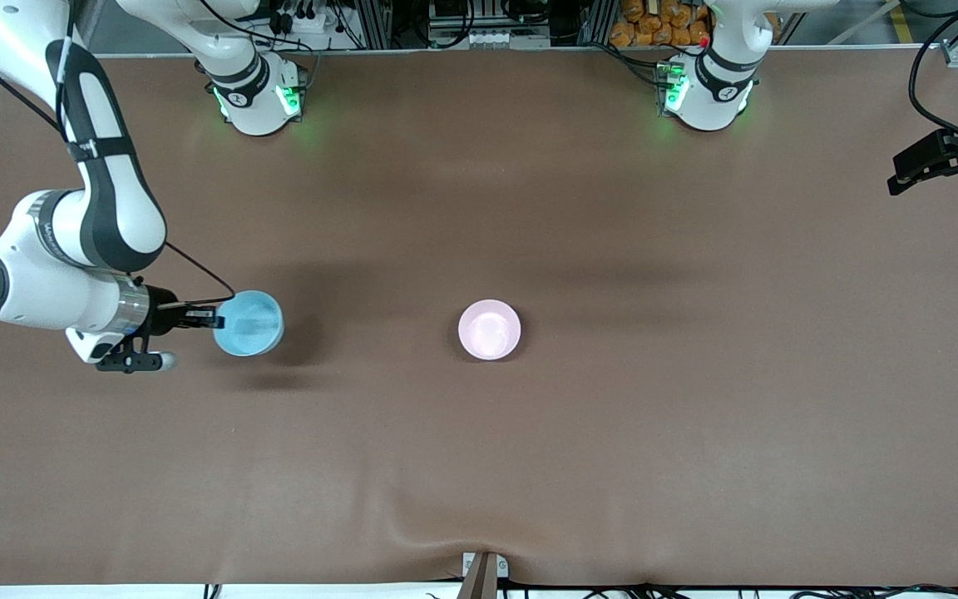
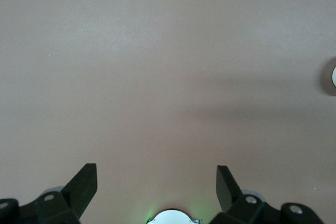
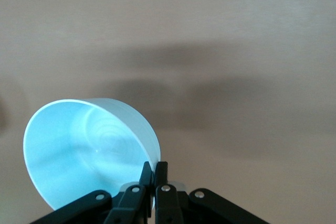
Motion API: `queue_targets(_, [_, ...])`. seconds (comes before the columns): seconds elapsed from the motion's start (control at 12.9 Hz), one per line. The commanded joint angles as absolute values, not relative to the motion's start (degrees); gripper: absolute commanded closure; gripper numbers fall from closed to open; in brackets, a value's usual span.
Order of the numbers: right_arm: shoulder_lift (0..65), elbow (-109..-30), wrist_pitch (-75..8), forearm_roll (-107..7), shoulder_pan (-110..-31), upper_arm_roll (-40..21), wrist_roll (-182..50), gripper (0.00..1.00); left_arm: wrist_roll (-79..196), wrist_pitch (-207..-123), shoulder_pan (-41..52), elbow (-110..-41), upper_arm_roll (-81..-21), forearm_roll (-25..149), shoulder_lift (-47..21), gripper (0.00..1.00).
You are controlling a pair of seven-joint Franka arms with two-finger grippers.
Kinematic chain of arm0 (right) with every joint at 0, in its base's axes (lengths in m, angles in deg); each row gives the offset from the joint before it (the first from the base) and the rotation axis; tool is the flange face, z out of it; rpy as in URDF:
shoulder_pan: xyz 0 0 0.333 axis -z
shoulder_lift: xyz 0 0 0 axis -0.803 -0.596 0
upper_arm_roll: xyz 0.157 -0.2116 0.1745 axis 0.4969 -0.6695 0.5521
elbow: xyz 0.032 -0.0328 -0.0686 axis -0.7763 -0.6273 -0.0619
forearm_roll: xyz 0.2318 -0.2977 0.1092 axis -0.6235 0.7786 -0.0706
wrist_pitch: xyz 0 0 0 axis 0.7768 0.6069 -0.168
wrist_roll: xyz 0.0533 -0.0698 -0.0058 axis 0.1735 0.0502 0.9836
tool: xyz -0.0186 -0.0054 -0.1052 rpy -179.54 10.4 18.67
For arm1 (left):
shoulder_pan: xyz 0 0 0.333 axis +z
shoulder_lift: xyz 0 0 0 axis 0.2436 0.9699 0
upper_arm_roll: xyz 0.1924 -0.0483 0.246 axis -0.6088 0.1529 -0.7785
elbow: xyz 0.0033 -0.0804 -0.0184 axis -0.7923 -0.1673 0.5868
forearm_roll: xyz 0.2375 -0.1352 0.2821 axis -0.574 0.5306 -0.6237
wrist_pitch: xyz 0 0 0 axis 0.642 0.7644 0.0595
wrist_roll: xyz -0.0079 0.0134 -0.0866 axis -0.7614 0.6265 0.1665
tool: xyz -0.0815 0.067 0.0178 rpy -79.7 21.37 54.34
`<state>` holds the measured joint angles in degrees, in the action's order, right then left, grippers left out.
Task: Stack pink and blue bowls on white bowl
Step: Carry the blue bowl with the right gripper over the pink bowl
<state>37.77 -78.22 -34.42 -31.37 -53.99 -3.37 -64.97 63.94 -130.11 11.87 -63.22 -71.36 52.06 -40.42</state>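
Front view: right gripper [image 1: 214, 317] clenched on the rim of the blue bowl [image 1: 249, 323], held tilted above the brown table [image 1: 479, 466] at the right arm's end. Pink bowl [image 1: 489, 329] sits upright mid-table, well apart from it. Left gripper [image 1: 945, 162] waits at the left arm's end.

Left wrist view: fingers [image 2: 84, 184] spread wide, nothing between them.

Right wrist view: fingertips [image 3: 154, 174] pinch the bowl's wall; its pale inside shows.
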Motion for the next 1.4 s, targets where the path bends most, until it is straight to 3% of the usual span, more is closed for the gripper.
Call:
queue_targets(0.0, [39.44, -77.26, -33.71, -32.85, -56.12, -1.1, -73.2, 0.95, 63.97, -129.83, 11.81, -62.59, -71.12, 51.26, -40.2, 0.0])
queue_targets(0.54, [38.39, -71.64, -34.33, -32.77, -67.81, -1.09, -98.61, 0.95, 64.23, -129.83, 11.46, -62.41, -71.04, 51.34, -40.2, 0.0])
queue_targets(0.85, [34.44, -67.16, -34.77, -32.5, -73.88, -1.09, -109.87, 0.96, 64.41, -129.83, 11.55, -62.23, -71.04, 51.34, -40.29, 0.0])
queue_targets(1.32, [30.21, -65.74, -42.05, -32.33, -81.44, -1.09, -120.52, 0.96, 64.32, -129.57, 11.64, -62.32, -70.25, 51.43, -40.64, 0.0])
